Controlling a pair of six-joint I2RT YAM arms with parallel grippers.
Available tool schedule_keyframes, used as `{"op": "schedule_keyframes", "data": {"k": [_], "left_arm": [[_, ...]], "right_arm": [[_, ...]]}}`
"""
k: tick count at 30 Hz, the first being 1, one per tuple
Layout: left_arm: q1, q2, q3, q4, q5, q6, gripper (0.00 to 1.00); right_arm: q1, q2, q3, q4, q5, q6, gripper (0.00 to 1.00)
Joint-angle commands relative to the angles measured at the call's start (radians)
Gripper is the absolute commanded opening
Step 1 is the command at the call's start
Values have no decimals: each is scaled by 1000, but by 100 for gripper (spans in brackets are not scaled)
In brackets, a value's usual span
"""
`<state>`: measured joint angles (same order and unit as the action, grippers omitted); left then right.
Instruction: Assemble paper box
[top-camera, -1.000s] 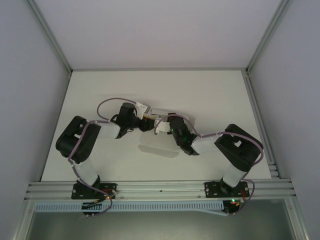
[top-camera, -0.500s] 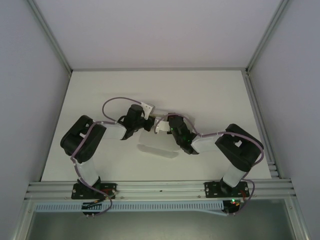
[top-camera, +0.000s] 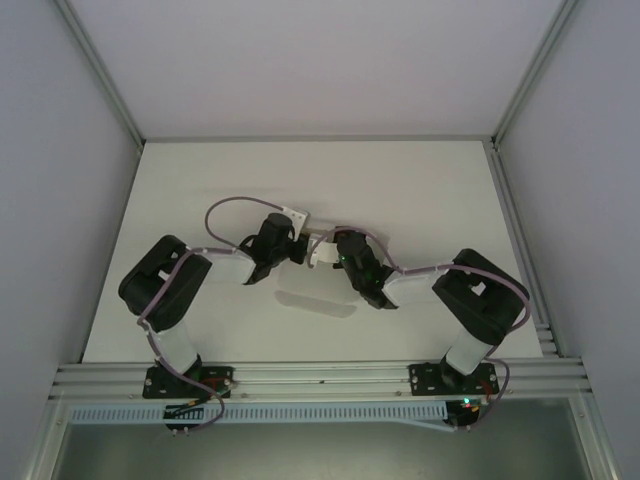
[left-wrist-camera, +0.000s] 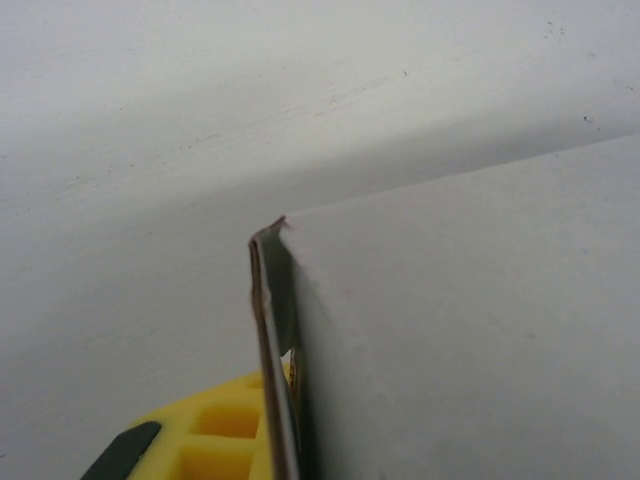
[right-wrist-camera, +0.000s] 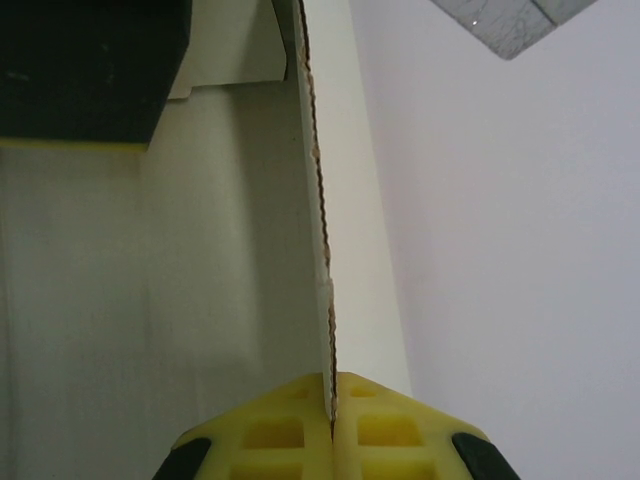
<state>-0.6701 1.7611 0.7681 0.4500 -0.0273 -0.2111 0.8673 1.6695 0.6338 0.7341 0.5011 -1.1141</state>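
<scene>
The paper box (top-camera: 315, 295) is an off-white folded piece lying at the table's middle, between the two arms. My right gripper (top-camera: 322, 256) holds its far edge. In the right wrist view both yellow fingers (right-wrist-camera: 270, 435) are pressed together on a thin, ragged wall of the paper box (right-wrist-camera: 240, 250), so that right gripper (right-wrist-camera: 332, 378) is shut on it. My left gripper (top-camera: 290, 250) meets the box from the left. In the left wrist view one yellow finger (left-wrist-camera: 215, 440) lies against a folded edge of the paper box (left-wrist-camera: 470, 330), and a panel hides the other finger.
The white table (top-camera: 420, 190) is fenced by grey walls and metal posts (top-camera: 100, 70). An aluminium rail (top-camera: 320, 378) carries both arm bases along the near edge. A dark part of the left arm (right-wrist-camera: 80, 70) looms close beyond the box in the right wrist view.
The left arm has swung to the right and its gripper has closed in on the box's left side. The right arm and the box have stayed put.
</scene>
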Motion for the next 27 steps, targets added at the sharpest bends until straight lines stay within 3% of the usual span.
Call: {"op": "schedule_keyframes", "data": {"k": [1, 14, 17, 18, 23, 27], "left_arm": [[30, -45, -24, -89, -148, -30, 18], [28, -81, -73, -172, -245, -87, 21], [28, -82, -73, -185, -283, -86, 2], [23, -80, -69, -188, -309, -92, 0], [-2, -66, -50, -221, -476, -154, 0], [0, -62, -58, -218, -547, -205, 0]], "right_arm": [[14, -11, -3, -66, 5, 41, 0], [-3, -10, 5, -62, 85, 30, 0], [-4, -22, 9, -80, 82, 40, 0], [-1, -25, 11, -87, 80, 43, 0], [-1, -26, 24, -87, 113, 42, 0], [-2, -40, 22, -108, 111, 62, 0]]}}
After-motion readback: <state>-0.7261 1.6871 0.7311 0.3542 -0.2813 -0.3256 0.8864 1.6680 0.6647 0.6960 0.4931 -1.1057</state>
